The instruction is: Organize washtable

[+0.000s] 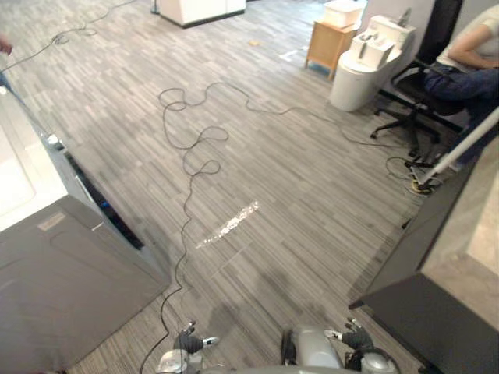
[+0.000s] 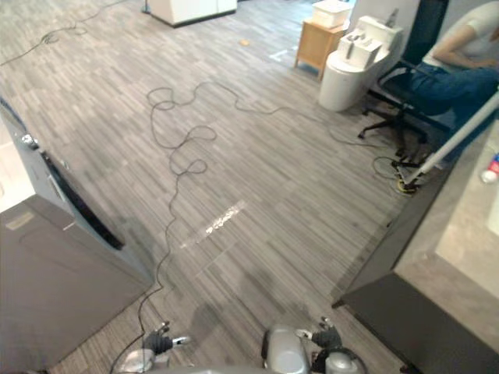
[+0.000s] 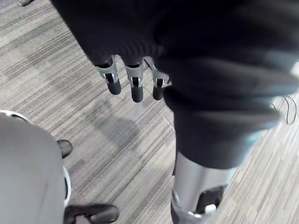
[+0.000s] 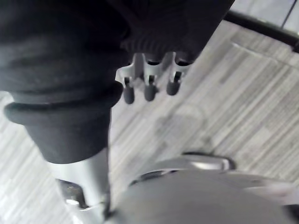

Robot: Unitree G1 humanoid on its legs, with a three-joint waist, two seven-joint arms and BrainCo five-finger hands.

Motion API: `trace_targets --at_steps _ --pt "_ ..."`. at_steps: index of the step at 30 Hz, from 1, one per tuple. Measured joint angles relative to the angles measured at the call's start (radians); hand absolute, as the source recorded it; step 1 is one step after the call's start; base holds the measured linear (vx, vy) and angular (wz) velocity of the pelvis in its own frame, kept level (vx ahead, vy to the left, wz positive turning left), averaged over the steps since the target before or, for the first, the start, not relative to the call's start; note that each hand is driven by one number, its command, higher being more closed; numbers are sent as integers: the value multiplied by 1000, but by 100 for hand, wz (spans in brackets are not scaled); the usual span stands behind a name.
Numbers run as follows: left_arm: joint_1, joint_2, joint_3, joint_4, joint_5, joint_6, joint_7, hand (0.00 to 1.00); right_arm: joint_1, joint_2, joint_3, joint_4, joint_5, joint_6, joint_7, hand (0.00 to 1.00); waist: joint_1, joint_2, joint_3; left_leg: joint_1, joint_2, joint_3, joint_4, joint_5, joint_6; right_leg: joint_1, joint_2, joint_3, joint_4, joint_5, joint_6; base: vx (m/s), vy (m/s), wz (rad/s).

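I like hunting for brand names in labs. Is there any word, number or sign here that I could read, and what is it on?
No text here can be read.
Pale sticker on the grey machine: print too blurred to read.
Small bottle on the countertop: coloured label, too small to read.

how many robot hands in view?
2. Left hand hangs over the carpet floor, fingers relaxed, empty. Right hand likewise, near the washtable.

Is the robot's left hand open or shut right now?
Open: the left hand hangs with straight silver fingers over the grey striped carpet, holding nothing.
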Motion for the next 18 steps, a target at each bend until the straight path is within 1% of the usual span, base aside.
trace_targets --at_steps 1,2,3,4,5,6,7,8,9,11,13,14,15,16,17,18 --pt "6 -8 37 2 1 1 0 0 18 9 -2 -2 -1 2 -1 0 -7 -16 -6 27 -9 -12 13 -20 -30 0 -1 10 -2 88 -20 425 -171 51" --pt "13 -30 75 -3 1 1 2 0 24 4 -2 -12 -7 6 1 0 -14 1 -15 27 29 -20 75 -31 -48 17 6 -14 13 70 -30 510 -220 42" --pt "17 -42 90 -12 2 1 1 0 28 2 0 -19 -10 9 1 0 -11 7 -17 1 49 -17 145 -36 -56 30 12 -24 1 60 -37 436 -242 12" --pt "23 -53 117 -38 3 1 0 0 38 2 1 -40 -10 11 1 0 -10 13 -13 -80 110 6 359 -43 -67 70 30 -20 -30 33 -39 429 -263 -15" --pt "27 -64 155 -53 1 2 1 0 45 -8 0 -62 -8 13 0 0 -13 40 1 -165 205 20 616 -15 -57 119 73 -18 -61 23 -56 433 -263 -36" --pt "33 -74 166 -70 0 1 1 0 50 -15 1 -71 -7 16 -2 0 -5 46 10 -216 277 21 770 -19 -55 158 107 -3 -76 10 -76 423 -195 -60" --pt "31 -77 171 -81 0 2 1 0 58 -14 1 -78 -7 19 -5 0 9 48 11 -236 311 17 863 -21 -57 198 128 19 -82 -6 -92 400 -157 -76" --pt "30 -74 170 -95 0 2 1 0 69 -8 3 -83 -7 19 -8 0 20 39 14 -252 318 5 900 -21 -58 238 135 44 -92 -20 -96 372 -130 -85" --pt "30 -69 167 -105 0 0 1 0 76 -2 6 -84 -7 19 -11 0 23 27 14 -284 311 -8 895 -21 -58 277 136 73 -112 -31 -99 313 -98 -78" --pt "28 -69 166 -105 0 -2 1 0 76 0 4 -81 -7 19 -12 0 26 23 13 -338 303 -4 830 -22 -58 314 136 112 -152 -31 -99 247 -26 -68" --pt "17 -65 157 -105 -6 -3 2 0 75 2 -1 -76 -7 21 -12 0 43 17 12 -408 237 -41 630 -23 -55 340 120 173 -184 -30 -95 328 92 -78" --pt "15 -64 145 -105 -7 -8 3 0 75 1 -1 -67 -7 20 -12 0 44 15 11 -427 196 -86 520 -19 -59 343 112 200 -196 -30 -88 336 179 -94" --pt "12 -63 136 -100 -7 -13 5 0 61 -2 -2 -39 -7 19 -12 0 44 13 10 -428 135 -166 361 -6 -68 345 102 241 -208 -35 -63 311 228 -102" --pt "13 -65 128 -92 -8 -14 6 0 62 -7 -2 -36 -7 19 -11 0 43 21 6 -422 113 -224 264 30 -78 355 105 266 -218 -45 -42 395 313 -119" --pt "14 -71 128 -79 -8 -16 8 0 71 -9 -2 -37 -8 19 -10 0 45 29 -5 -413 105 -259 243 117 -33 358 109 299 -205 -69 -11 362 294 -102" --pt "13 -65 131 -76 -8 -18 8 0 72 1 -2 -37 -9 20 -11 0 46 23 -13 -399 99 -251 253 126 -16 362 98 319 -193 -83 3 385 290 -106"
